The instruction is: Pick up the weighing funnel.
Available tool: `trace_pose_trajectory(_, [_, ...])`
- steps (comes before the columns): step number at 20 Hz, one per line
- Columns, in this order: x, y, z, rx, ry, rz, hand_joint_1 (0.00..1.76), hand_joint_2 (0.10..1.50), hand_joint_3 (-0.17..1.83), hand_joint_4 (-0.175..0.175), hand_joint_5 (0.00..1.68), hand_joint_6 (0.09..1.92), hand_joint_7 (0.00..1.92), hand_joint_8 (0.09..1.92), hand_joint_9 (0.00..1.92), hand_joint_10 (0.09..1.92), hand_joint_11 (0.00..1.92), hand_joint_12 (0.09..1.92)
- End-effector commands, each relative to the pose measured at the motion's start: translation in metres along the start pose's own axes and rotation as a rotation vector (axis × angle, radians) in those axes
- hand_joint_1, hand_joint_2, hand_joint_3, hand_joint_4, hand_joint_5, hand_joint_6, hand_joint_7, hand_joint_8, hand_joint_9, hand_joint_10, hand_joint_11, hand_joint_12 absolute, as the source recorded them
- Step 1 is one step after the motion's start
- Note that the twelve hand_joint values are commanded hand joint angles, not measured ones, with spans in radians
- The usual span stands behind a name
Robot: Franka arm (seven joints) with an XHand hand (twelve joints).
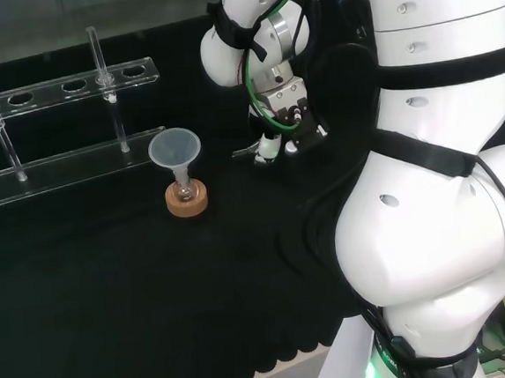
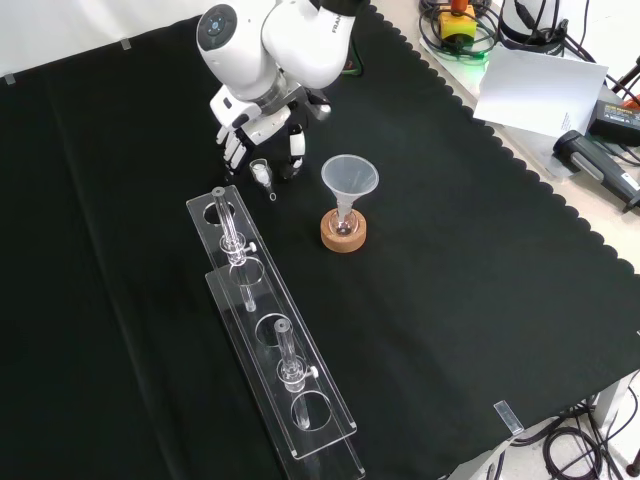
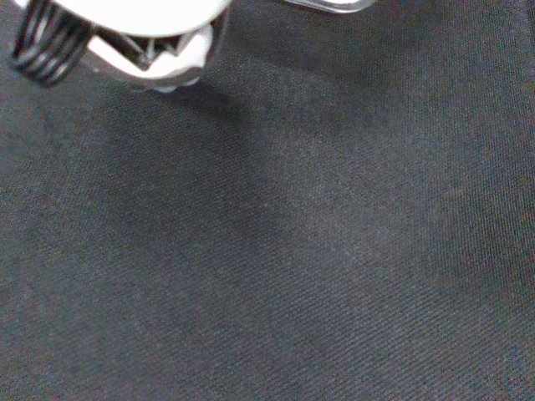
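Hand [image 2: 252,128] is down at the far side of the black cloth [image 2: 480,300], left of centre in the front view, with the arm's white links above it. Fingers [image 2: 232,152] are fairly straight, spread and pointing down at the cloth, so the hand reads as open and not closed on anything. The weighing funnel [image 2: 262,175] is a small clear piece in the gap under the fingertips, stem toward the near side. Can't tell whether it touches a finger or sits flat on the cloth. In the head view, the hand [image 1: 281,107] is upper centre and the weighing funnel [image 1: 247,151] pokes out just left of the fingertips. The big funnel [image 2: 350,177] stands upright in its small flask on the cork ring [image 2: 343,235]. It's right of the weighing funnel in the front view, near but apart. The clear tube rack [image 2: 270,330] runs from just near of the weighing funnel toward the near edge, with two tubes upright in it. The wrist view has a blurred white part of the hand [image 3: 142,42] over bare cloth [image 3: 292,251].
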State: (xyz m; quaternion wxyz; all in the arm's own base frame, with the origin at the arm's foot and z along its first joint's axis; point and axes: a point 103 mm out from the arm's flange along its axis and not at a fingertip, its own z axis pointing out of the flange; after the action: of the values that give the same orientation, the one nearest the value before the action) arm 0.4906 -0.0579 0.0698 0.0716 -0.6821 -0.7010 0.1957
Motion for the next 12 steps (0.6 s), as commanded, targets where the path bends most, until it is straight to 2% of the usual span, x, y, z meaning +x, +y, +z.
trace_pose_trajectory(1, [-0.006,0.002,-0.001,-0.003,-0.009,-0.006,0.94,0.52,0.63,-0.035,0.63,0.09,0.53,0.66,0.77,0.48,0.51,1.31])
trace_pose_trajectory(11, [-0.004,0.004,0.000,0.012,-0.044,-0.003,0.96,0.53,0.64,-0.023,0.69,0.12,0.55,0.66,0.79,0.48,0.52,1.31])
trace_pose_trajectory(12, [-0.022,0.006,0.001,0.012,-0.026,-0.011,0.96,0.53,0.64,-0.021,0.70,0.13,0.55,0.66,0.79,0.48,0.52,1.30])
